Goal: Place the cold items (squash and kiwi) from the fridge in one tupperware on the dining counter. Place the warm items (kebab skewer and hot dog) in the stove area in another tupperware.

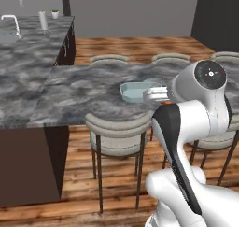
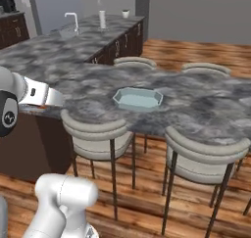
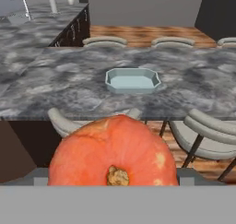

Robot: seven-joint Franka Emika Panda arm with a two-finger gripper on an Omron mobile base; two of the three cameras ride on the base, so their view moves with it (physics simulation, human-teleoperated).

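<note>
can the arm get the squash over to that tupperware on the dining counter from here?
Probably yes. The squash sits in the pincer, and the empty tupperware lies straight ahead on the counter with nothing between. A stool stands under the counter edge, below the path.

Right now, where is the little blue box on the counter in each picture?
Left base view: the tupperware sits right of middle on the counter, beside the arm.
Right base view: just above middle.
Hand view: above middle, beyond the squash.
Shared landmark: the sink faucet, far left on the counter.
</note>
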